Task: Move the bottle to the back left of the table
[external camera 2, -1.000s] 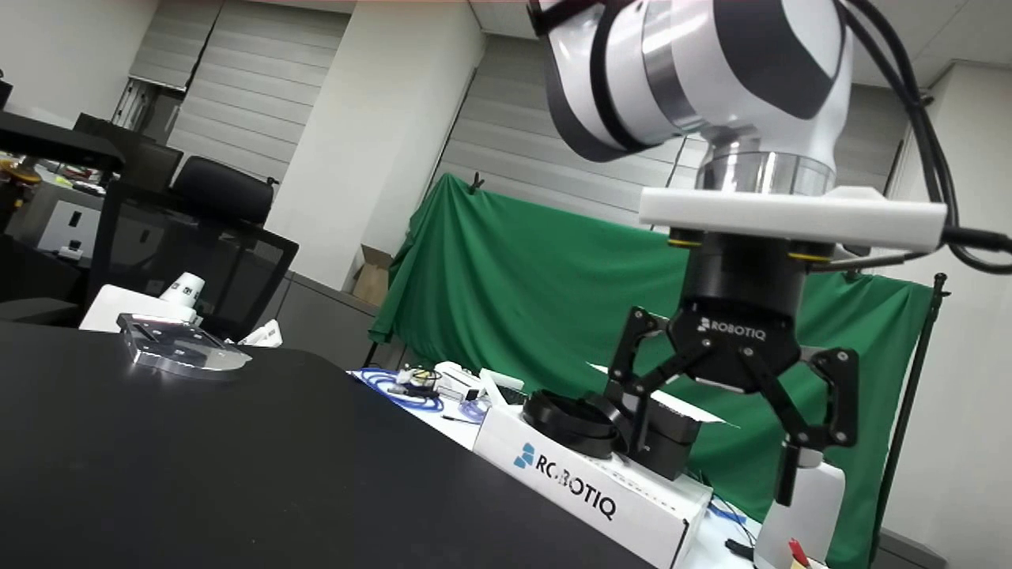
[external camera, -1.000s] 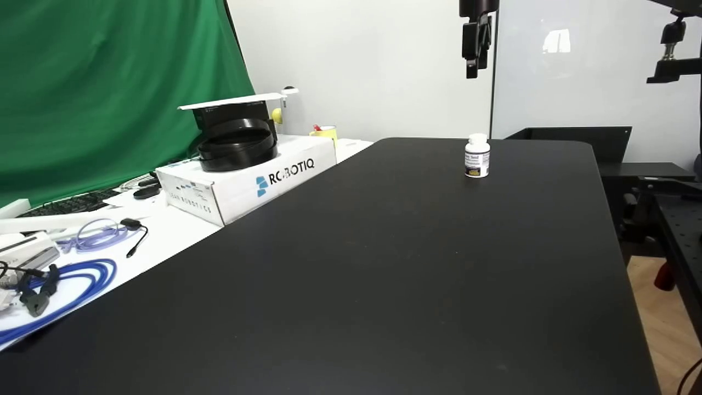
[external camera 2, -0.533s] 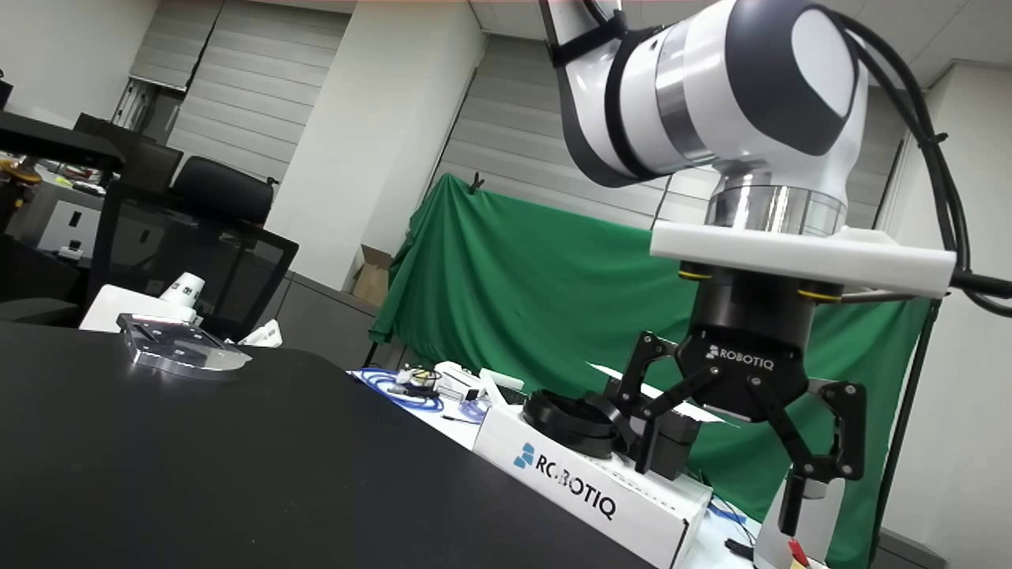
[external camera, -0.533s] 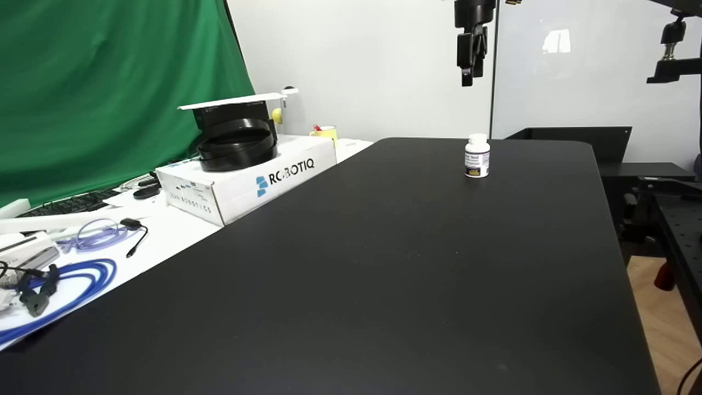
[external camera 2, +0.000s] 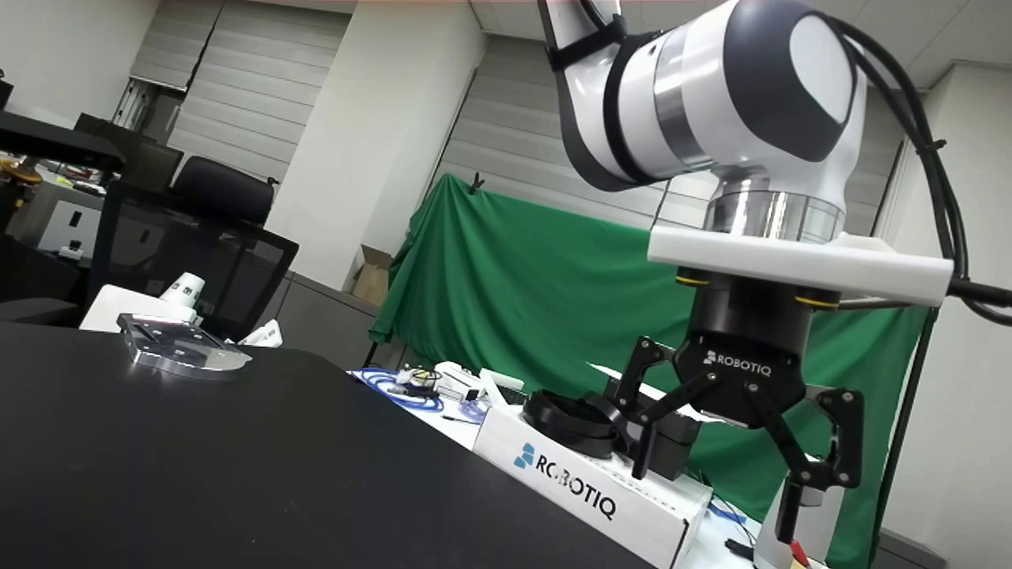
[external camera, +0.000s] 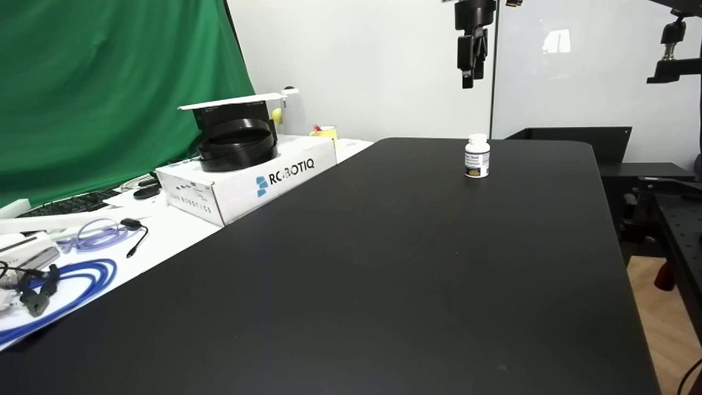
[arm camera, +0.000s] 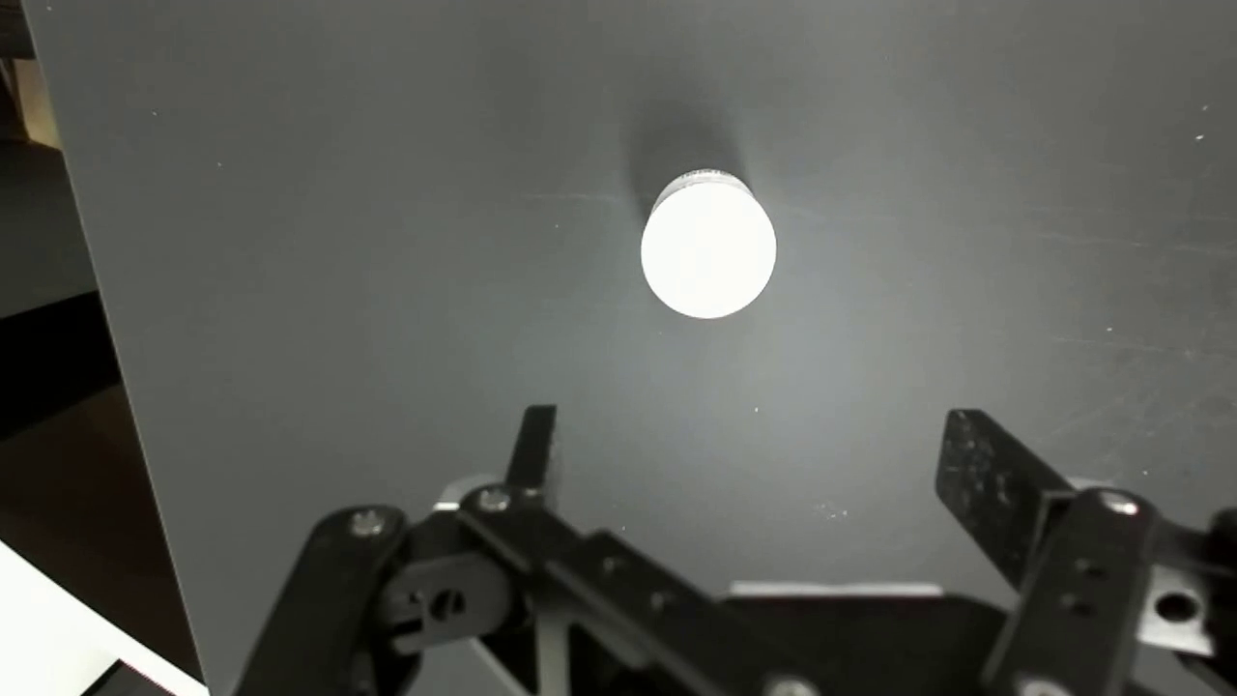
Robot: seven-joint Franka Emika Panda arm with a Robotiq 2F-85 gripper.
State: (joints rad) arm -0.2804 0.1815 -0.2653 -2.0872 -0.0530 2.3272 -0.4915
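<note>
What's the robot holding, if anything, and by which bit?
Nothing is held. The tool hangs open in the air, and the white bottle stands upright on the black table, apart from it.

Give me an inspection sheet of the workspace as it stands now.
Surface: black table; faint streaks and specks in the wrist view.
Job's things: white bottle, capped, upright on the table.
Clutter: clear plate-like piece near the table's edge; black rings on the white box, on the white surface alongside.
Gripper: open, above the table, apart from the bottle.
Cables: blue coil and lavender coil on the white surface; black cables along the arm.
Surroundings: green curtain, black chair.
</note>
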